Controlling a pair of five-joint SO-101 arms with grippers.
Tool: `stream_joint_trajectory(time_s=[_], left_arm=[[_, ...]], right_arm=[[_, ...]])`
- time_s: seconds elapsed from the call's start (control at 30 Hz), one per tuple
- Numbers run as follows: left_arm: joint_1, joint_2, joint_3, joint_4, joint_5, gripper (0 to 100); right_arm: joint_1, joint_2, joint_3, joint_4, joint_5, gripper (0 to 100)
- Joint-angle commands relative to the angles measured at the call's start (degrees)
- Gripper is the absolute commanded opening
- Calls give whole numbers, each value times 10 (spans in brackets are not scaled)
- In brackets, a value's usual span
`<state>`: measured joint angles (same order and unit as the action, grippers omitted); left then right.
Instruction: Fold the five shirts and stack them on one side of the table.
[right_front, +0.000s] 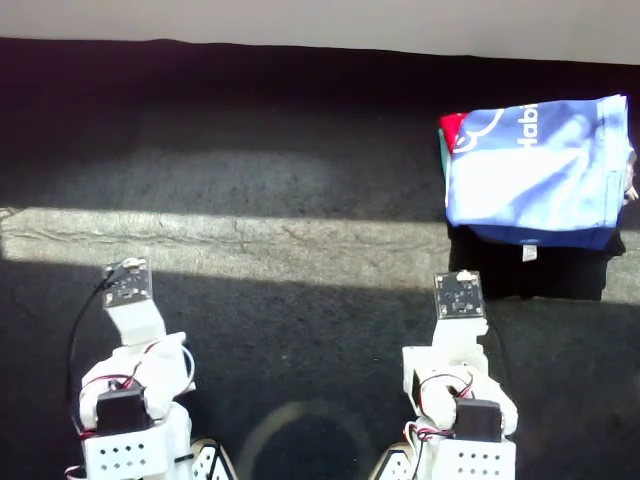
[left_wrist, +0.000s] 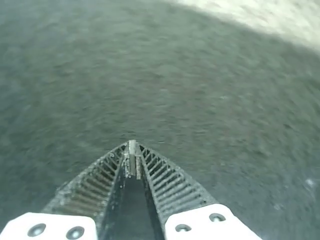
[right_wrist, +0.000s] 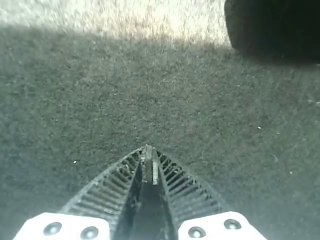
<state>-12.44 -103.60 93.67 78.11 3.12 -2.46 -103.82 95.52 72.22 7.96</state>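
Observation:
A stack of folded shirts lies at the table's far right. A blue shirt (right_front: 540, 165) with white print tops it, a red edge (right_front: 452, 127) peeks out at its left corner, and a black shirt (right_front: 535, 262) (right_wrist: 272, 27) sticks out underneath toward the arms. My left gripper (left_wrist: 132, 160) is shut and empty over bare dark cloth at the near left; from above its arm (right_front: 128, 285) sits drawn back. My right gripper (right_wrist: 149, 164) is shut and empty too, just short of the black shirt, and its arm (right_front: 460, 296) sits drawn back near the stack.
A dark cloth (right_front: 250, 340) covers the table, crossed by a bright strip of sunlight (right_front: 220, 240). A pale wall edge (right_front: 320, 20) runs along the far side.

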Motion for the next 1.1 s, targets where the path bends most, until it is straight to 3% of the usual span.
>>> stream_joint_trajectory(time_s=[0.0, 0.13, 1.07], left_arm=[[85, 0, 20, -4, 2, 9], [131, 1, 35, -18, 2, 9], [131, 1, 35, -18, 2, 9]], right_arm=[[-5, -3, 49, -17, 1, 9], [-5, -3, 65, -18, 2, 9], [-3, -3, 83, -18, 4, 8]])
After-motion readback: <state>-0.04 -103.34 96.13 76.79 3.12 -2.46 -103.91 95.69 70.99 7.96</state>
